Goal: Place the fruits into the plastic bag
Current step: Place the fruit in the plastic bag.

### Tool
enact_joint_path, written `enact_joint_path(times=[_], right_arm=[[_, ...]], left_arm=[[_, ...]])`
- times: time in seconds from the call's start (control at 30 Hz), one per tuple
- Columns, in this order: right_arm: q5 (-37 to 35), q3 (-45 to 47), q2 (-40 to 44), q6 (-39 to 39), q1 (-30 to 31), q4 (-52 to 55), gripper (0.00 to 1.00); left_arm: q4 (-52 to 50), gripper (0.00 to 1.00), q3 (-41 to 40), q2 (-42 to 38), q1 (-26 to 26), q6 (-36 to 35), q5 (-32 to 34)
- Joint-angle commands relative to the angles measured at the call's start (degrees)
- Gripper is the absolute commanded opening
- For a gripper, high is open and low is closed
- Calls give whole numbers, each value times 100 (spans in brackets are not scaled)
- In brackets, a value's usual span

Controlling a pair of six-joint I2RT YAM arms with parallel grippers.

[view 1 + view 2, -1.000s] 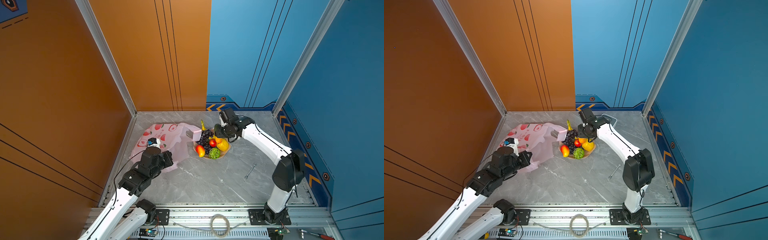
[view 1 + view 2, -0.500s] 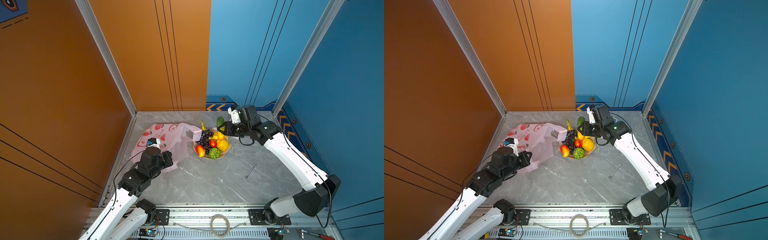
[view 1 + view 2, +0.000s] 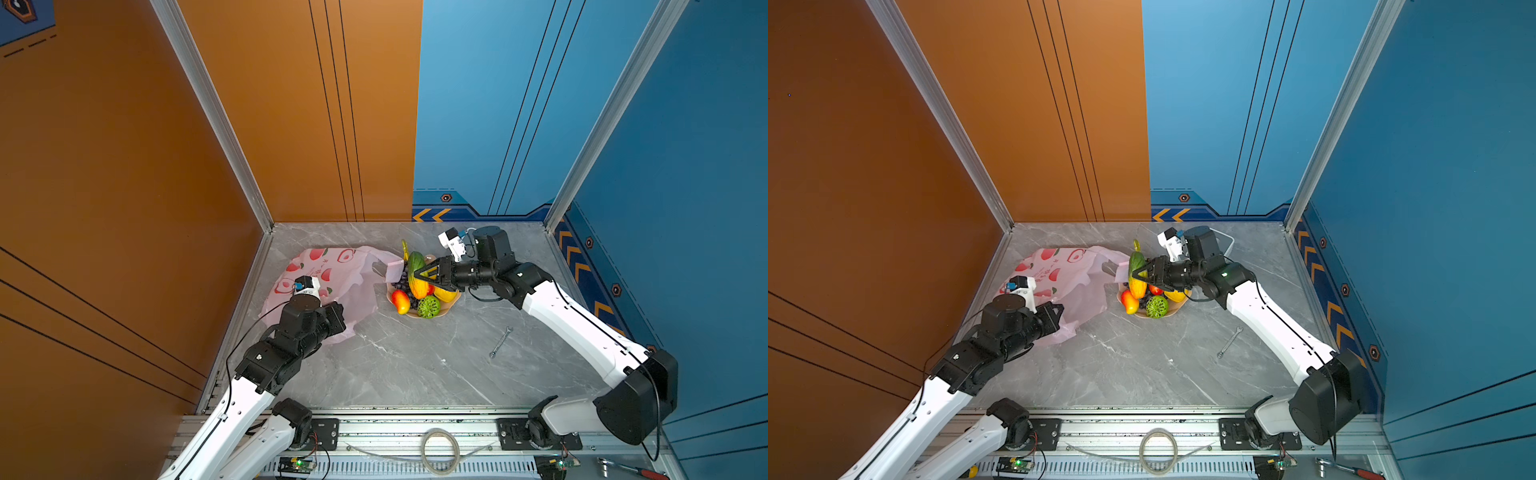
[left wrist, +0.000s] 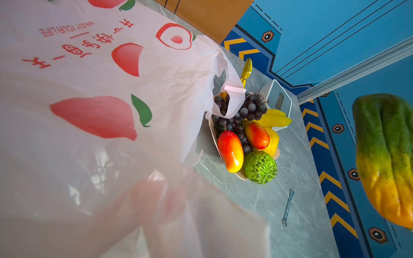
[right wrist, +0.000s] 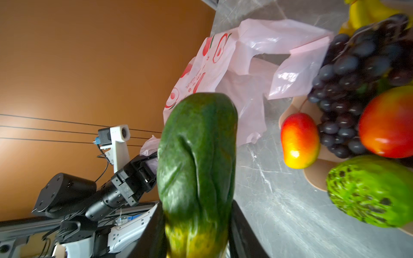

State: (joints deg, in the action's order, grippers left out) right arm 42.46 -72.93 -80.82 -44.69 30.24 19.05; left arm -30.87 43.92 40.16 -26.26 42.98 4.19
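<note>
the grey marble table (image 3: 415, 365) carries everything here. the plastic bag (image 3: 353, 282) lies crumpled on its left side, near the orange wall. my left gripper (image 3: 338, 313) is clamped shut on the near edge of the bag, and the film sits so close to my left wrist camera that it fills most of that view. one handle loop of the bag drapes over onto the beige plate (image 5: 315, 178), which stands just right of the bag. my right gripper (image 3: 419, 274) is closed around the green-orange papaya (image 5: 196, 156) at its orange end. the fruit hangs in the air over the bag-side part of the plate, green end pointing away from my fingers. the other fruits sit on the plate: the grape bunch (image 4: 241, 114) under the bag handle, the bananas (image 4: 272, 119) behind it, and the red-yellow mango (image 4: 230, 150) at the plate's front edge. the green bumpy fruit (image 4: 260, 167) sits just right of the mango, and the red ball (image 4: 257, 135) lies against the lemon (image 4: 273, 140). a small wrench (image 3: 500, 341) lies alone, well right of the plate.
</note>
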Motion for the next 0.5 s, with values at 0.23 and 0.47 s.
enact_joint_path(times=[0.23, 0.47], right_arm=[[672, -61, -945, -411, 622, -784, 34], [776, -579, -1868, -409, 919, -830, 34]], left_arm=[[-32, 0, 29, -86, -11, -71, -102], [-59, 0, 66, -101, -11, -105, -144]])
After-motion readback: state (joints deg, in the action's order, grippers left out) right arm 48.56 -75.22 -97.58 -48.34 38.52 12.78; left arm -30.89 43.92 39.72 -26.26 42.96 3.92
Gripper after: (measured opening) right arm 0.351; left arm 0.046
